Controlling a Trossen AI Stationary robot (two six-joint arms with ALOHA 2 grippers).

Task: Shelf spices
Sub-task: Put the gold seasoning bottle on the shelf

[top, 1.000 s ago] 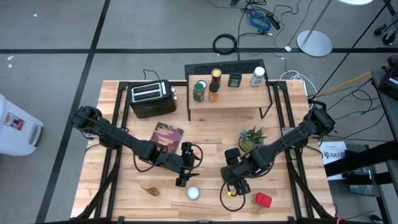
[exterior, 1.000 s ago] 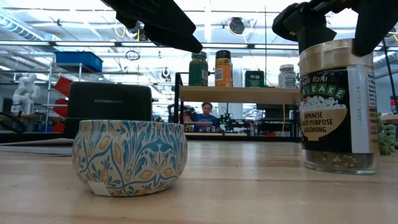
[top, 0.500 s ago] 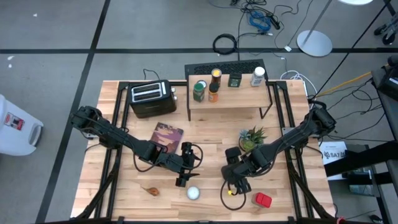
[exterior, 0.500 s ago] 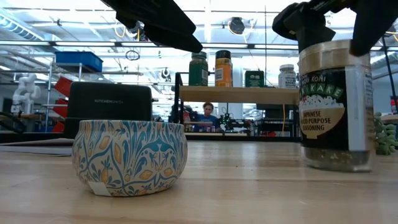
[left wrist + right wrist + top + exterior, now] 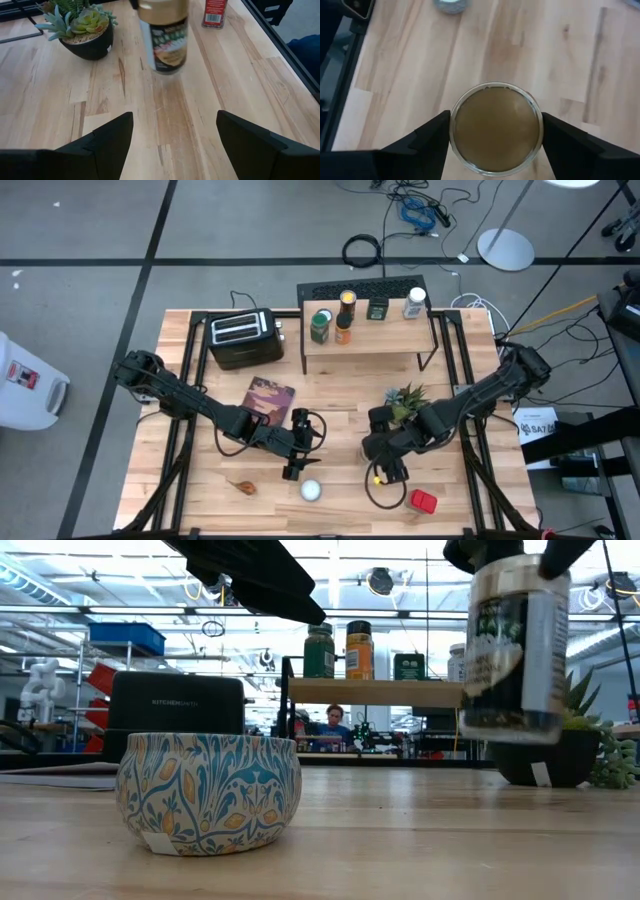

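Observation:
A glass seasoning jar [image 5: 515, 650] with a tan lid hangs above the table near its front edge, with my right gripper [image 5: 386, 473] shut on it. The left wrist view shows the jar [image 5: 165, 35] in the air ahead of my left gripper [image 5: 175, 125], which stands open over bare wood. That gripper [image 5: 293, 471] is just beside a round patterned tin [image 5: 311, 490] that rests on its base. The wooden shelf [image 5: 380, 340] at the far side carries several spice jars. A red tin [image 5: 422, 501] lies near the front right. My right gripper pinches the jar at its lid end [image 5: 495, 127] between its two fingers [image 5: 432, 137], one on each side of the lid. The fingers come from above, pointing steeply down. The jar hangs below them, lifted clear of the table and tilted a little.
A black toaster [image 5: 240, 338] stands at the far left, and a reddish book [image 5: 268, 400] lies left of centre. A potted succulent [image 5: 405, 402] sits close behind my right gripper. A small brown object [image 5: 240, 486] lies near the front left. Bare wood lies between shelf and grippers.
My right gripper has gone up with the seasoning jar. The jar stood on the table and now hangs clear of it, tipped slightly, and the plant behind it has come into sight in the low view.

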